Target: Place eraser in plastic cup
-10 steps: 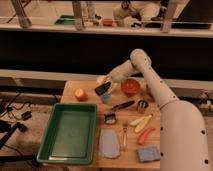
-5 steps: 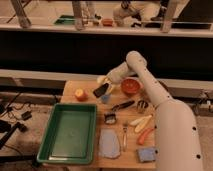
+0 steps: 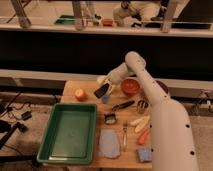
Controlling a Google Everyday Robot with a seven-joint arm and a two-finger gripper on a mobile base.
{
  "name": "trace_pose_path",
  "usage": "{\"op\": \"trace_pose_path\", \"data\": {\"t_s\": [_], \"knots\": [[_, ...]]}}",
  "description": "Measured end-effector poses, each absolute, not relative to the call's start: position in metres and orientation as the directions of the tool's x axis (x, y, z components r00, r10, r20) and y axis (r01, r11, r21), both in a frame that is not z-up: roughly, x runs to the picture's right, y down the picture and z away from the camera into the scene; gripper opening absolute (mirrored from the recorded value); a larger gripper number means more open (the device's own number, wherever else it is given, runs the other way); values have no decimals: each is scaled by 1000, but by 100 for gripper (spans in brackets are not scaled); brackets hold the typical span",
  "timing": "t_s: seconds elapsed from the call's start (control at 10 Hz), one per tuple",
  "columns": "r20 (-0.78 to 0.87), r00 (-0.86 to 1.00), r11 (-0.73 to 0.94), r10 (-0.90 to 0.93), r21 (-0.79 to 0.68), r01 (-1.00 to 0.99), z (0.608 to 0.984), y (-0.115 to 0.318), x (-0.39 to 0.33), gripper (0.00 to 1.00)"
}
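Camera view, looking down on a wooden desk [image 3: 75,86] from above and in front. White arm [image 3: 150,82] reaching in from the right foreground, bent back toward the far left part of the desk. End effector [image 3: 104,86] poised at the end of it, low over the desk, clamped on the eraser [image 3: 102,91], a flat black block hanging tilted, lower end to the left. Held high enough, by the look of it, to clear a rim before release.

Plastic cup [image 3: 106,98] mostly hidden directly under the eraser, only a bluish patch showing just below the block. Hard to tell whether the eraser's end is already inside the mouth or just above it; seemingly lined up for the drop, so the task sits near its last step, eraser not yet let go.

Orange-red round fruit [image 3: 79,94] just left of the cup, apart from it. Red bowl [image 3: 131,86] to the right, behind the arm's line. Black-handled utensil [image 3: 123,105] lying diagonally in mid-desk, small metal cup [image 3: 142,104] near it on the right. Green tray [image 3: 70,131] filling the near left, empty. Bluish-grey cloth [image 3: 109,143] flat beside the tray, blue sponge [image 3: 144,154] at the near right corner, pale and orange vegetable-like pieces [image 3: 140,125] between. All well clear of the cup, so little to knock; main risk a tilted eraser catching on the rim and tipping the tall cup.
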State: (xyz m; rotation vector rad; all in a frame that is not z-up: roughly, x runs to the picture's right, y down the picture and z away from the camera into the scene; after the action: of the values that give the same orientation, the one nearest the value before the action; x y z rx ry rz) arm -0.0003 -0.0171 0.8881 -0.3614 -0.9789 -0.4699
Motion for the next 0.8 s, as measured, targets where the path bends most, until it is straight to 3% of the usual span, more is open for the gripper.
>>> {"op": "trace_pose_path", "data": {"t_s": [0.8], "knots": [[858, 468, 832, -210, -95, 546, 896, -11, -4, 0]]}}
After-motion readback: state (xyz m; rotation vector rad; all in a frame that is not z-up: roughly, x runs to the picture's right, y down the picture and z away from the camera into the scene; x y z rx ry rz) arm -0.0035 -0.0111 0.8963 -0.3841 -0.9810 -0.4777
